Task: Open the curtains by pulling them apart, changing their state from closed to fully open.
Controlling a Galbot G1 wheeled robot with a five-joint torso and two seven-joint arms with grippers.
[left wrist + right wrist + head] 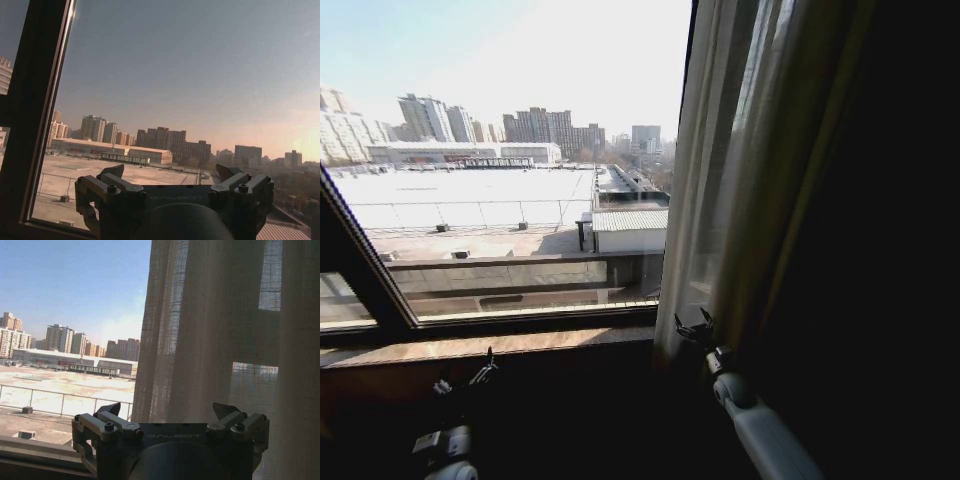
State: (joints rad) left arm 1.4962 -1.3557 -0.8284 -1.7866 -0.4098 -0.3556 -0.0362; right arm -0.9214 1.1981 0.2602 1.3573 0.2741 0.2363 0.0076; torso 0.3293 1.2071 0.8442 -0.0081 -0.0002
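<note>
Sheer pleated curtain [740, 170] bunched at window's right side; glass left of it bare (city view clear), so opening looks largely done.

Right gripper [694, 329] near curtain's lower edge, jaws apart, holding nothing.

Left gripper [462, 378] low below sill [490, 346], spread, empty.

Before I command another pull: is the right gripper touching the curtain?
Cannot tell. In the head view the right gripper sits at the curtain's lower edge with no clear gap or contact; in the right wrist view its open fingers hold no fabric.
</note>
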